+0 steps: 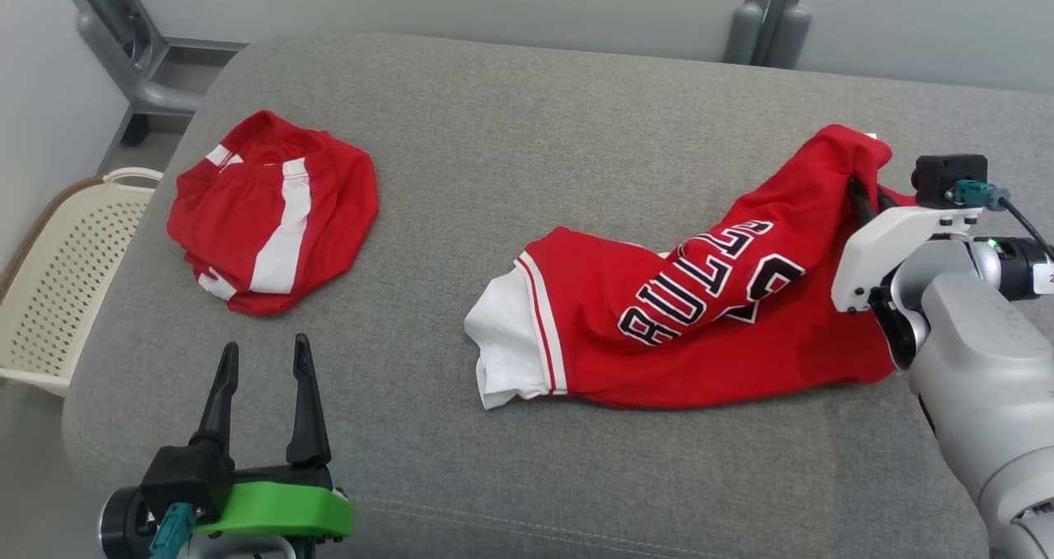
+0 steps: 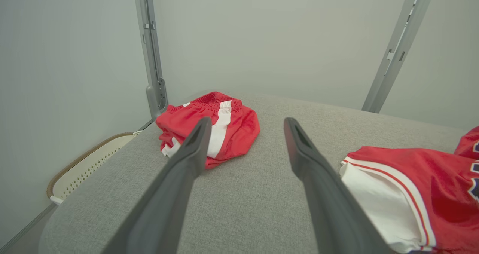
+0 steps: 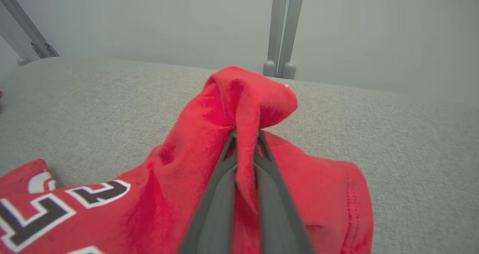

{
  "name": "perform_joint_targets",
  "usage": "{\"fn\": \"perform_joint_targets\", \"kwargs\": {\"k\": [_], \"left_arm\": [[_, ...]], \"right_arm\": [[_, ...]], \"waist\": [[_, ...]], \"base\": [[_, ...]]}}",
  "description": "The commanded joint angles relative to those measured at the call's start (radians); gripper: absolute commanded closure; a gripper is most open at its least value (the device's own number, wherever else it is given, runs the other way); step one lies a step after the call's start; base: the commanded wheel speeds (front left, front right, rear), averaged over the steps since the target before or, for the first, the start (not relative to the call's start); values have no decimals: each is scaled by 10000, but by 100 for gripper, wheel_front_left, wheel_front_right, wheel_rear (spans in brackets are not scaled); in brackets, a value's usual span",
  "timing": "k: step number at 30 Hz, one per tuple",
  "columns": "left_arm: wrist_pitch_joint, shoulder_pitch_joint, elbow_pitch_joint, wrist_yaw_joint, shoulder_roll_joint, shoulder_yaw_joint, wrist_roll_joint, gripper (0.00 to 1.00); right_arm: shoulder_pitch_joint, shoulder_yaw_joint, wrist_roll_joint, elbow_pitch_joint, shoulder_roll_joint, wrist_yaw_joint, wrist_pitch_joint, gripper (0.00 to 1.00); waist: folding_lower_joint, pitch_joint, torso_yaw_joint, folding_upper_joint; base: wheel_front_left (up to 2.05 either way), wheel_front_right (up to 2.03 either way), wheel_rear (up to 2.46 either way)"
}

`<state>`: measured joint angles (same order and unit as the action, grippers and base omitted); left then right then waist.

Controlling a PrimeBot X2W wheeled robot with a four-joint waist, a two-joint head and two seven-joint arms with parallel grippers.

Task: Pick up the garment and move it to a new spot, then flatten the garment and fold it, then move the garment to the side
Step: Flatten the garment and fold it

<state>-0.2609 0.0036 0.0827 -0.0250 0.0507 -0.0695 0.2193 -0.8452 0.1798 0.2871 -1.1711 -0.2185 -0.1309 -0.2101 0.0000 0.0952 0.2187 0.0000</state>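
The right gripper has its fingers clenched on a raised fold at the far right end of the red jersey with white trim, which lies on the right of the grey fabric worktop, while the left gripper, at near left, holds its fingers spread and empty.

The head view looks down on the grey cushion; both wrist views sit low and close, facing its far edge. All share the jersey.
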Motion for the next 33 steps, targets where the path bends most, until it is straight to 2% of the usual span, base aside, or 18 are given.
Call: {"fn": "perform_joint_targets", "kwargs": {"k": [1, 2, 3, 11, 20, 33], "left_arm": [[-36, -164, 47, 51, -3, -32, 39, 0], [-36, -162, 50, 27, -3, -44, 43, 0], [-35, -156, 55, 15, -3, -54, 48, 0], [-35, -36, 39, -18, -3, 23, 42, 0], [-35, 155, -58, -96, -2, 87, -35, 0], [-35, 427, -245, -123, -2, 375, -192, 0]], "right_arm": [[-106, 3, -36, -231, -141, 3, -123, 93], [-125, 8, -124, -329, -201, 3, -199, 62], [-150, -47, -170, -414, -266, 3, -271, 0], [136, -375, -495, -282, -247, 3, -567, 0], [1906, -1021, -597, 2265, 24, 3, -578, 0], [4376, -1663, -621, 4727, 475, 3, -579, 0]], "waist": [[0, 0, 172, 0], [0, -5, 201, 0], [0, -12, 226, 0], [0, -102, 42, 0], [0, -439, -508, 0], [0, -606, -904, 0]], "base": [[0, 0, 0], [0, 0, 0], [0, 0, 0], [0, 0, 0], [0, 0, 0], [0, 0, 0]]}}
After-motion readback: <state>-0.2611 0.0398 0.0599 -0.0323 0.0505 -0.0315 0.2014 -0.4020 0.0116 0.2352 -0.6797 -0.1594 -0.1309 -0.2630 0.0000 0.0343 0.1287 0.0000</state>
